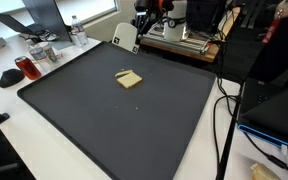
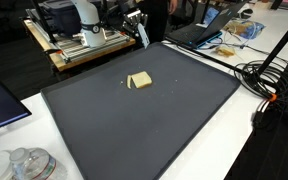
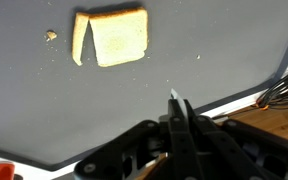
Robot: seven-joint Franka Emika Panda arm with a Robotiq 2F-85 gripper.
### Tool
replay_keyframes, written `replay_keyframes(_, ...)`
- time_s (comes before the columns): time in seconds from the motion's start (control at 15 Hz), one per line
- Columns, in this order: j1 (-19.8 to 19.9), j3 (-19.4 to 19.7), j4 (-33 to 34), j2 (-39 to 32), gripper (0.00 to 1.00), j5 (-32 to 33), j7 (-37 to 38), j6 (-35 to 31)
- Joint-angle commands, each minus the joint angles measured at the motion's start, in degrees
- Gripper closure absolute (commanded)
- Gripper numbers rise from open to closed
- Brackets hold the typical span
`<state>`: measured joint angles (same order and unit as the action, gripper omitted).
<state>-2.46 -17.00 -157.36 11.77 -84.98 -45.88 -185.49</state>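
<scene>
A slice of toast (image 3: 118,37) lies on a dark grey mat (image 3: 44,110), with a thin strip (image 3: 79,38) cut off and lying along its left side. A crumb (image 3: 51,35) lies beside it. The toast also shows in both exterior views (image 1: 130,79) (image 2: 140,80), near the mat's middle. My gripper (image 3: 179,108) is shut on a thin pale blade-like tool (image 3: 172,98) whose tip sticks out past the fingertips. In both exterior views the gripper (image 1: 141,28) (image 2: 139,30) hangs over the mat's far edge, well away from the toast.
A wooden bench with equipment (image 1: 184,45) (image 2: 74,50) stands behind the mat. Cables (image 1: 224,110) (image 2: 269,80) run along one side. A red mug (image 1: 24,68), bottles (image 1: 76,35) and laptops (image 1: 39,15) (image 2: 199,30) stand around the mat (image 1: 84,120).
</scene>
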Motion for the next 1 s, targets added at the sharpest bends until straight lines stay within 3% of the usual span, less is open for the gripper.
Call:
replay_keyframes(0.0,0.0,-0.2,0.5,0.2,0.99,1.6,-1.7,-0.6)
replay_keyframes(0.2,0.2,-0.6,1.4,-1.0,0.99,5.9,-3.5,0.8)
replay_keyframes(0.4,1.5,-0.8,0.7,-3.1,0.99,14.2,-5.0,4.4)
replay_keyframes(0.6,4.4,-1.8,0.0,-6.8,0.99,25.6,-4.3,3.0)
replay_keyframes(0.93,11.2,-1.2,-0.1,-7.3,0.99,47.0,-5.6,5.7)
